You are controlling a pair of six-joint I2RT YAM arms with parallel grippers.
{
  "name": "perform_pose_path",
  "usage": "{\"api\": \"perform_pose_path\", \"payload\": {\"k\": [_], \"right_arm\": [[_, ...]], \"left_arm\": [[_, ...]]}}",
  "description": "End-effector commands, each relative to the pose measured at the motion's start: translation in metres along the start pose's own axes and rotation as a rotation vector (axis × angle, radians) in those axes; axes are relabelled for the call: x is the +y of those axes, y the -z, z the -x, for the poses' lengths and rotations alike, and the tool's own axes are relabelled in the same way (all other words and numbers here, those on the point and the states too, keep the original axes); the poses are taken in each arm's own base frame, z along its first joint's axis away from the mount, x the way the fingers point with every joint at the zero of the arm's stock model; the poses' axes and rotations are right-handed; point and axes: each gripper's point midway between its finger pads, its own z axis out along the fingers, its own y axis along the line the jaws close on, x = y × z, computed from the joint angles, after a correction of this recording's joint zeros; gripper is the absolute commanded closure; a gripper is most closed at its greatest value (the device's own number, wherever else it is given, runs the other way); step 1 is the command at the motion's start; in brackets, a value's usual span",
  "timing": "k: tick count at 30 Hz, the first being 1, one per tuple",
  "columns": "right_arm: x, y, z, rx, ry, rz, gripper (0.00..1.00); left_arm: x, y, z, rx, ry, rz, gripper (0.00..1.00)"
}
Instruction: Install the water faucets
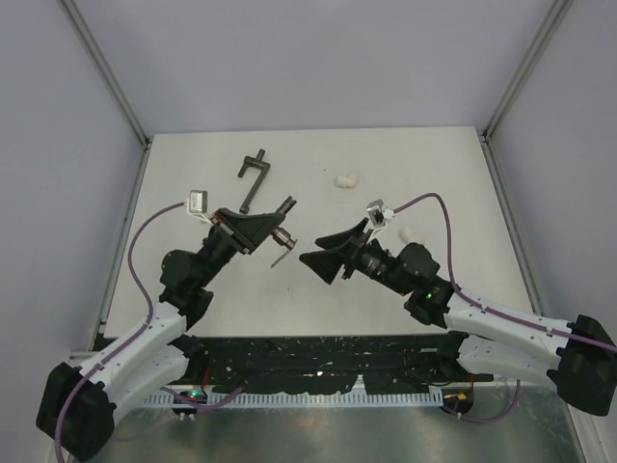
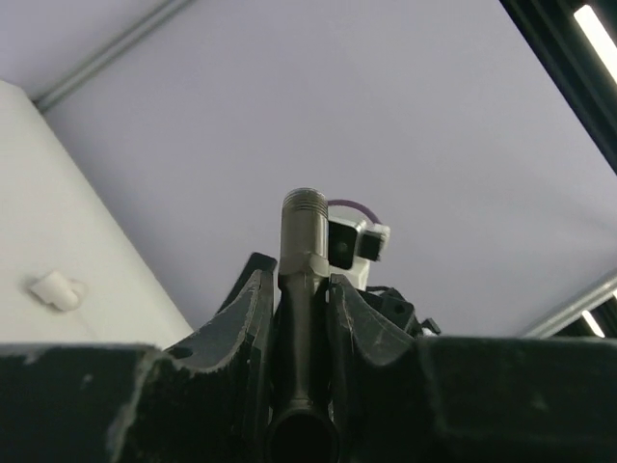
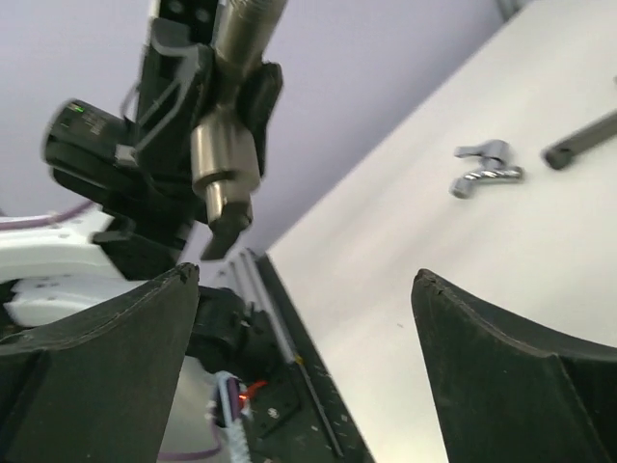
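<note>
My left gripper [image 1: 273, 217] is shut on the dull grey-bronze faucet [image 1: 281, 237] and holds it above the table. Its threaded end [image 2: 304, 217] sticks out past the fingertips [image 2: 258, 289], and its thin lever [image 1: 282, 257] hangs down. The right wrist view shows this faucet [image 3: 224, 159] at upper left, clamped in the left fingers. My right gripper [image 1: 333, 243] is open and empty, facing the held faucet from the right with a gap between them [image 3: 307, 280]. The shiny silver faucet [image 3: 487, 169] lies on the table; it does not show in the top view.
A long dark T-handled bar [image 1: 254, 177] lies at the back left, with its end near the silver faucet [image 3: 578, 145]. One white elbow fitting [image 1: 345, 179] lies at the back middle [image 2: 56, 289]. Another [image 1: 410, 233] lies beside the right wrist. Grey walls surround the table.
</note>
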Motion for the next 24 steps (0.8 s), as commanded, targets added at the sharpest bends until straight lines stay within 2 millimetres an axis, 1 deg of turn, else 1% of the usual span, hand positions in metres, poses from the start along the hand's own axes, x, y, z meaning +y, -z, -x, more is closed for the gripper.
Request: {"api": "perform_pose_path", "payload": {"k": [1,2,3,4,5,6,7,8,9,10,11,12,13,14,15,16,17,18,19,20,21,22,23,24], "right_arm": [[-0.039,0.011,0.02,0.023,0.178,-0.26,0.01],[-0.053,0.018,0.012,0.082,0.222,-0.326,0.03],[-0.063,0.022,0.018,0.086,0.249,-0.375,0.05],[-0.077,0.031,0.018,0.143,0.294,-0.428,0.05],[-0.075,0.032,0.013,0.194,0.293,-0.399,0.05],[-0.089,0.042,0.014,0.248,0.275,-0.444,0.05],[-0.096,0.05,0.004,0.315,0.242,-0.458,0.04],[-0.107,0.056,0.012,0.314,0.218,-0.477,0.04],[-0.113,0.063,0.011,0.334,0.195,-0.496,0.04],[-0.126,0.071,0.019,0.317,0.17,-0.534,0.04],[-0.136,0.079,0.019,0.327,0.149,-0.571,0.04],[-0.148,0.088,0.028,0.311,0.139,-0.622,0.04],[-0.16,0.097,0.027,0.333,0.117,-0.676,0.04],[-0.173,0.107,0.041,0.313,0.127,-0.742,0.04],[-0.186,0.118,0.034,0.361,0.1,-0.805,0.04],[-0.203,0.127,0.046,0.353,0.114,-0.889,0.04],[-0.208,0.134,0.05,0.374,0.124,-0.932,0.04],[-0.223,0.144,0.052,0.383,0.117,-1.001,0.04],[-0.228,0.149,0.055,0.398,0.119,-1.033,0.04],[-0.241,0.159,0.056,0.403,0.11,-1.092,0.04],[-0.25,0.169,0.059,0.398,0.09,-1.135,0.04],[-0.258,0.173,0.056,0.412,0.067,-1.159,0.03],[-0.266,0.182,0.058,0.389,0.032,-1.202,0.01],[-0.274,0.187,0.054,0.396,0.003,-1.226,0.01]], "left_arm": [[0.02,0.016,0.015,0.061,-0.047,0.09,1.0],[0.032,0.021,0.017,0.092,-0.054,0.141,1.0],[0.042,0.026,0.019,0.117,-0.059,0.187,1.0],[0.048,0.031,0.02,0.15,-0.065,0.211,1.0],[0.055,0.036,0.022,0.173,-0.064,0.239,1.0],[0.06,0.04,0.023,0.205,-0.061,0.255,1.0],[0.066,0.047,0.024,0.231,-0.048,0.28,1.0],[0.074,0.052,0.028,0.245,-0.036,0.309,1.0],[0.078,0.058,0.028,0.279,-0.046,0.327,1.0],[0.086,0.064,0.029,0.305,-0.037,0.37,1.0],[0.091,0.07,0.028,0.341,-0.042,0.401,1.0],[0.096,0.076,0.029,0.365,-0.065,0.432,1.0],[0.099,0.08,0.03,0.387,-0.092,0.459,1.0],[0.102,0.086,0.028,0.42,-0.119,0.492,1.0],[0.104,0.092,0.027,0.442,-0.139,0.53,1.0],[0.107,0.097,0.03,0.446,-0.186,0.581,1.0],[0.108,0.1,0.034,0.452,-0.23,0.61,1.0],[0.105,0.103,0.036,0.463,-0.274,0.625,1.0],[0.105,0.105,0.039,0.47,-0.321,0.644,1.0],[0.103,0.107,0.042,0.477,-0.351,0.663,1.0],[0.101,0.109,0.045,0.487,-0.381,0.678,1.0],[0.101,0.111,0.048,0.492,-0.407,0.694,1.0],[0.104,0.113,0.049,0.496,-0.426,0.703,1.0],[0.108,0.115,0.049,0.495,-0.437,0.713,1.0]]}}
